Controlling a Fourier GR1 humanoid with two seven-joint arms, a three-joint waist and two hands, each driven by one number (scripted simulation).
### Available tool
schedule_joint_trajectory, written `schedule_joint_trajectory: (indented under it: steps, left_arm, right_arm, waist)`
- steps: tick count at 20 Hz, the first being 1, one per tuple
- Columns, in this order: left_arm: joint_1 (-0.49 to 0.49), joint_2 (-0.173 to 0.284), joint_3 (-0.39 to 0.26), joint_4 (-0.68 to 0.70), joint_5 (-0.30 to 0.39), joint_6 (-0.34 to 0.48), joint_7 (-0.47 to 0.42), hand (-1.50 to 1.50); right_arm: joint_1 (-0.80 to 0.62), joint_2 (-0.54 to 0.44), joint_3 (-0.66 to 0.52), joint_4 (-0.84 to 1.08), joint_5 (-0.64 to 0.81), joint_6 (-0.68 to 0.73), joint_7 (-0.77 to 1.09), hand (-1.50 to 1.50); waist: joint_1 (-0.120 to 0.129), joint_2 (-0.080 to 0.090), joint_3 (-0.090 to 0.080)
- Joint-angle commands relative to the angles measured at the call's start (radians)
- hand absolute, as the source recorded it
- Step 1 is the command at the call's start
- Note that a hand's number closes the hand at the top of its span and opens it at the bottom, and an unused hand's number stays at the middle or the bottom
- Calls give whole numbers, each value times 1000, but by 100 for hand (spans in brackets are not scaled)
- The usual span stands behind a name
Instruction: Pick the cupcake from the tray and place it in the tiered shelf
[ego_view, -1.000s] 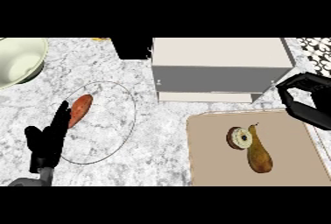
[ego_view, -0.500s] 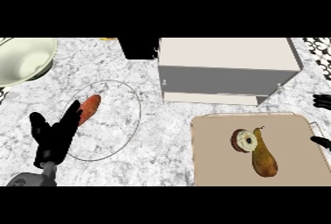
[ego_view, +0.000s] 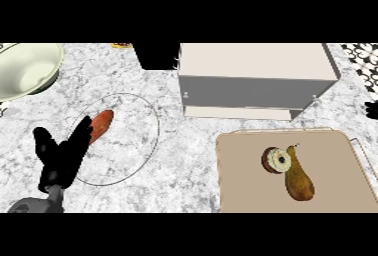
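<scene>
On tray (ego_view: 244, 195), cupcake (ego_view: 277, 160), far from left hand (ego_view: 60, 156)

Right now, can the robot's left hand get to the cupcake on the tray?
Probably not easily: the left hand rests open over the plate, far across from the cupcake on the tray, though nothing blocks the way.

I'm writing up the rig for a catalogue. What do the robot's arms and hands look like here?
The left hand is matte black with slim fingers, joined by a black wrist to a grey, rounded forearm at the lower edge. Of the right hand only a small black tip shows at the right edge. No cables or markings are visible.
</scene>
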Motion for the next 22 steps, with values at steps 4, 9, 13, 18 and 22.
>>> schedule_joint_trajectory:
  steps: [4,9,13,18,22]
  left_arm:
    - [46,5,29,23,27,-59,9,0]
    - [-12,-8,35,35,-10,-27,41,0]
    - [54,-10,47,34,-3,-82,-20,0]
    - [5,-36,48,47,-19,-62,24,0]
    - [29,-26,63,55,-42,-78,8,0]
  right_arm:
    - [-6,-20,12,-266,-25,-68,349,-150]
    - [17,58,53,-480,-4,-215,609,-150]
    - [-63,141,131,-456,146,-304,702,-150]
    - [-109,202,215,-512,206,-298,879,-150]
    - [-62,246,261,-570,304,-313,910,-150]
  waist:
    - [-8,1,-9]
    - [-13,2,-8]
    - [11,7,-7]
    - [13,8,-7]
    - [9,7,-6]
